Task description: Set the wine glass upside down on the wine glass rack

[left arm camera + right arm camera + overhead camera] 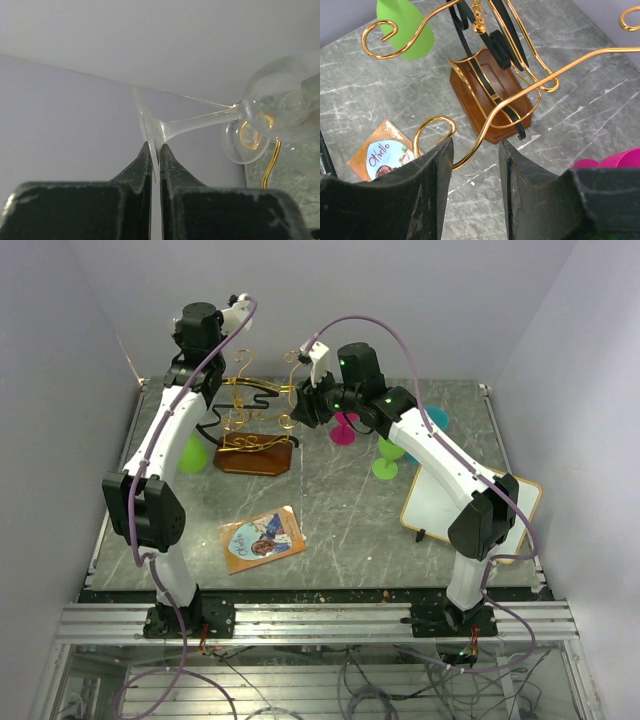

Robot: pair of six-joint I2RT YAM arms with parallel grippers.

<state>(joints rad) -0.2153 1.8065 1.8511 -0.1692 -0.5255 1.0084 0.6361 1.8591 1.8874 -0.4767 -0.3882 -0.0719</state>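
Here, left tool (155, 148) pinches the wine glass (200, 122) foot; right tool (476, 146) gapes astride a wine glass rack (470, 87) wire; card (382, 155) reads "Othello"

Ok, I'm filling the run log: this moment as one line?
left gripper: shut on wine glass foot | right gripper: open, straddling a rack arm | wine glass: not yet hung

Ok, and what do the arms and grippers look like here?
Both arms have white link shells with black joints: left arm, right arm. A purple cable loops along each. Green lights glow near the right wrist. The left gripper and right gripper have black wedge-shaped fingers.
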